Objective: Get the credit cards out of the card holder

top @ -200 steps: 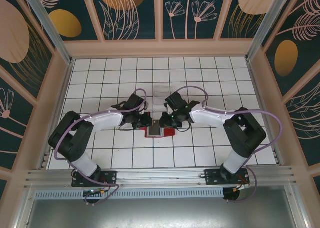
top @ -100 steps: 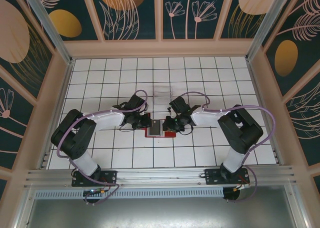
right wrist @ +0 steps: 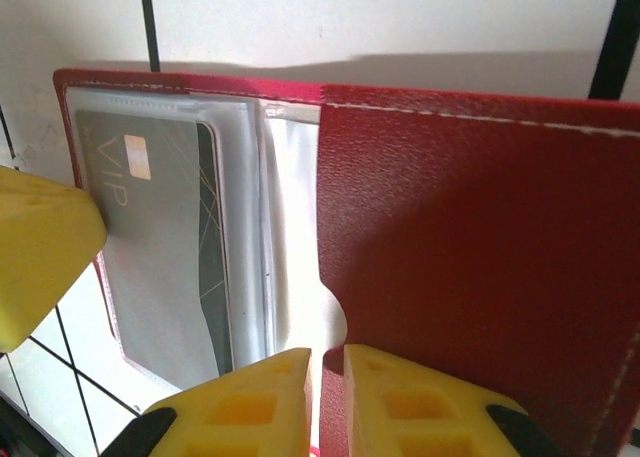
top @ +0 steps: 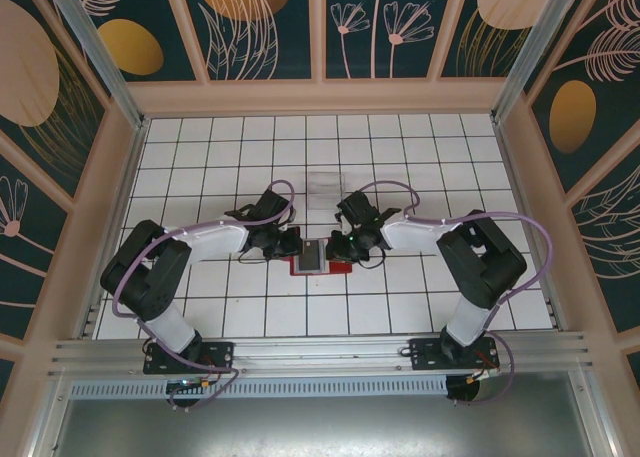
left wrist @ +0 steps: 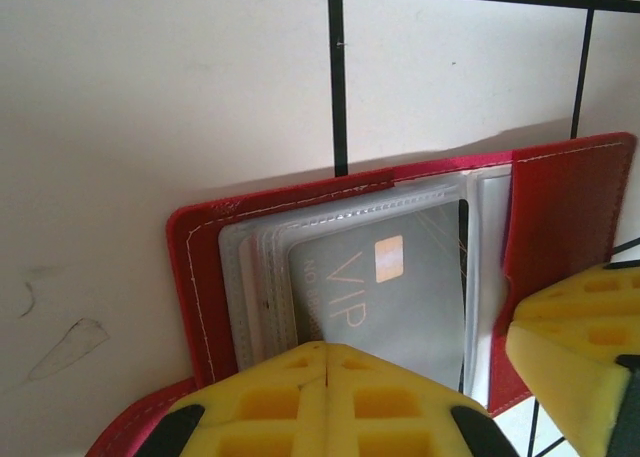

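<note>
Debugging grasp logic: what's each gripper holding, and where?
Right gripper pinches the card holder at its red flap's edge. Left gripper is shut at the sleeves' edge over the VIP card; card or sleeve, can't tell.

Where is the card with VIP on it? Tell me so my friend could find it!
Look near the middle of the white tiled table, where a small red folding wallet lies open. Tucked in its see-through plastic sleeves sits a dark grey rectangular card. Unlike the pale, blank sleeves around it, it bears VIP lettering and a small gold chip.
</note>
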Controlling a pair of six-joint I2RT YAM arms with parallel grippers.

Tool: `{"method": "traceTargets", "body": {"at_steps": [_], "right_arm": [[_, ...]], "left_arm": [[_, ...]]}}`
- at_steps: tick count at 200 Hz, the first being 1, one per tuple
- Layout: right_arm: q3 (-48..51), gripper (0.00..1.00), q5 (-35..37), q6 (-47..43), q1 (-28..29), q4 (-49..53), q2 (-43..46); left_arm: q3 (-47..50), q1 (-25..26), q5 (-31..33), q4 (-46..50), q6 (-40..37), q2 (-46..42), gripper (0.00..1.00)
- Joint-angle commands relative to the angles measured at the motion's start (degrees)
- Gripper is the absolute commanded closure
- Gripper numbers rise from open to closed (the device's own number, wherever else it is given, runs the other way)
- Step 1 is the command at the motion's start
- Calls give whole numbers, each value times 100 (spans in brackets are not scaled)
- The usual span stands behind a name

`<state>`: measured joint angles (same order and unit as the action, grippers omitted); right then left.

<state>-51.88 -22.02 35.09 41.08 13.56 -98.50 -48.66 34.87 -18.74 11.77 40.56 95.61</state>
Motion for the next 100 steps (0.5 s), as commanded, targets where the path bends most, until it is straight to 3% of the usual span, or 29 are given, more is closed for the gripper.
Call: {"method": "traceTargets", "body": {"at_steps": [1, 100], "right_arm": [[-226, 81, 122, 59, 14, 200, 245], [-586, 71, -158, 112, 39, -102, -133]], "left_arm": [[-88, 19, 150, 343, -33, -172, 93], [17, 24, 90, 247, -88, -71, 94]]}}
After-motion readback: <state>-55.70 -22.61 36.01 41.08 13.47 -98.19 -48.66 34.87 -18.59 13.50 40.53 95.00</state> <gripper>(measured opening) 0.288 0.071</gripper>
